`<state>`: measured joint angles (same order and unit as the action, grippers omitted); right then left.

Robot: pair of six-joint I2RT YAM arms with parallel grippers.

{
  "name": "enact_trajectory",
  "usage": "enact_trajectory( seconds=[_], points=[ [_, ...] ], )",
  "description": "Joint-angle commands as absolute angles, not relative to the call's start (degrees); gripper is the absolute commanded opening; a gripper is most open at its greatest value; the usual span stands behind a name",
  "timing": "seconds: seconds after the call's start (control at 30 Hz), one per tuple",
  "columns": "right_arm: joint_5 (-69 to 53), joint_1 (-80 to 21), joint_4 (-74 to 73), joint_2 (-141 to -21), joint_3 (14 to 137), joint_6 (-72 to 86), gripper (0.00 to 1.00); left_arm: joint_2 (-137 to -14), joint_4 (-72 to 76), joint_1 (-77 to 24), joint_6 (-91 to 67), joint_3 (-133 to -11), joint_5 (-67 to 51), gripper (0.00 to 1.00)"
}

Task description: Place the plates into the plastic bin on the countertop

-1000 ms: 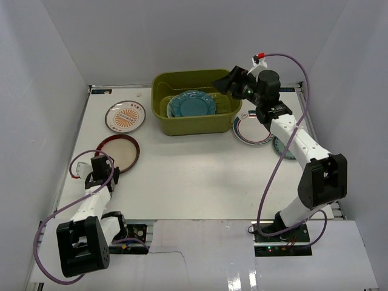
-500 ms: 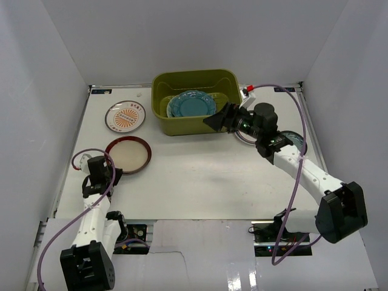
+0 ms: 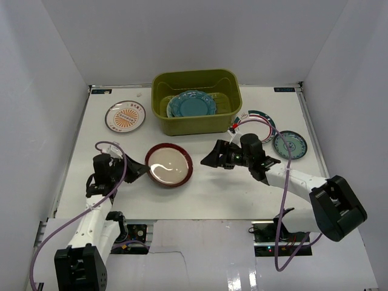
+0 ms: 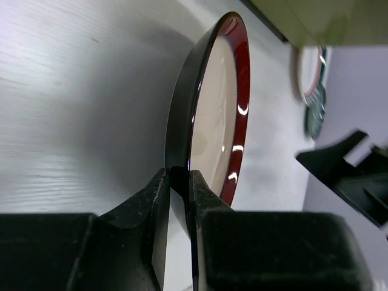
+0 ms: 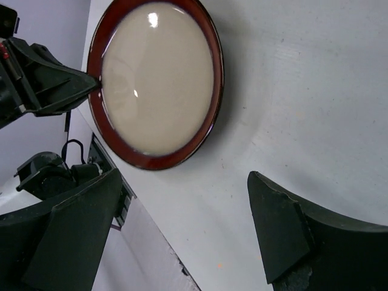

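Top external showed the left gripper [image 3: 141, 167] clamping the dark red plate [image 3: 170, 165] at nine o'clock, seemingly offering it to the wide-spread right gripper [image 3: 209, 159] at three.

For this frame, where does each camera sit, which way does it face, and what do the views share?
Top external: above and behind, looking down on the white countertop, olive-green plastic bin, left arm and right arm.
Left wrist: looking along its own fingers, clamped on the rim of the dark red round plate.
Right wrist: facing that plate past its own open fingers.
Shared: both wrist views show the plate and the opposite arm's fingers.
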<state>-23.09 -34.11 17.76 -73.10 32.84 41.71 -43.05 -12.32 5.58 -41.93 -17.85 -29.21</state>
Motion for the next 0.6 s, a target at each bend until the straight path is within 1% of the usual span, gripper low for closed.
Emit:
enact_trajectory(
  seconds=[0.0, 0.23, 0.33, 0.37, 0.4, 0.43, 0.5, 0.53, 0.57],
  points=[
    [-23.47, -35.51, 23.12, -75.66, 32.87, 43.86, 0.90, -43.59, -0.44, 4.57, -41.93, -19.16, -47.71, 0.00],
    [-23.03, -35.68, 26.62, -81.82, 32.26, 45.08, 0.90, -46.84, 2.20, 3.17, -39.91, -22.58, -57.21, 0.00],
    [-23.55, -35.77, 27.60, -83.05, 32.25, 45.97, 0.97, -48.95, 4.20, 1.68, -40.42, -23.20, -59.76, 0.00],
    [-23.73, -35.77, 27.42, -83.32, 32.43, 45.97, 0.98, -49.39, 4.83, 1.41, -40.78, -23.20, -60.37, 0.00],
    [-24.08, -35.77, 27.42, -83.76, 32.61, 45.97, 0.97, -50.09, 5.27, 1.15, -41.13, -23.38, -60.82, 0.00],
    [-25.13, -35.77, 27.60, -83.85, 32.96, 46.05, 0.84, -50.45, 5.71, 0.88, -41.39, -23.64, -61.34, 0.00],
    [-25.57, -35.86, 27.77, -83.59, 33.13, 46.32, 0.71, -51.50, 5.98, 0.88, -41.57, -24.60, -61.70, 0.00],
    [-26.01, -35.95, 27.86, -83.41, 33.31, 46.32, 0.49, -51.85, 5.98, 0.88, -41.66, -24.87, -61.79, 0.00],
    [-26.36, -35.86, 27.86, -83.15, 33.48, 46.23, 0.39, -52.03, 5.98, 0.88, -41.92, -25.22, -61.96, 0.00]
  ],
)
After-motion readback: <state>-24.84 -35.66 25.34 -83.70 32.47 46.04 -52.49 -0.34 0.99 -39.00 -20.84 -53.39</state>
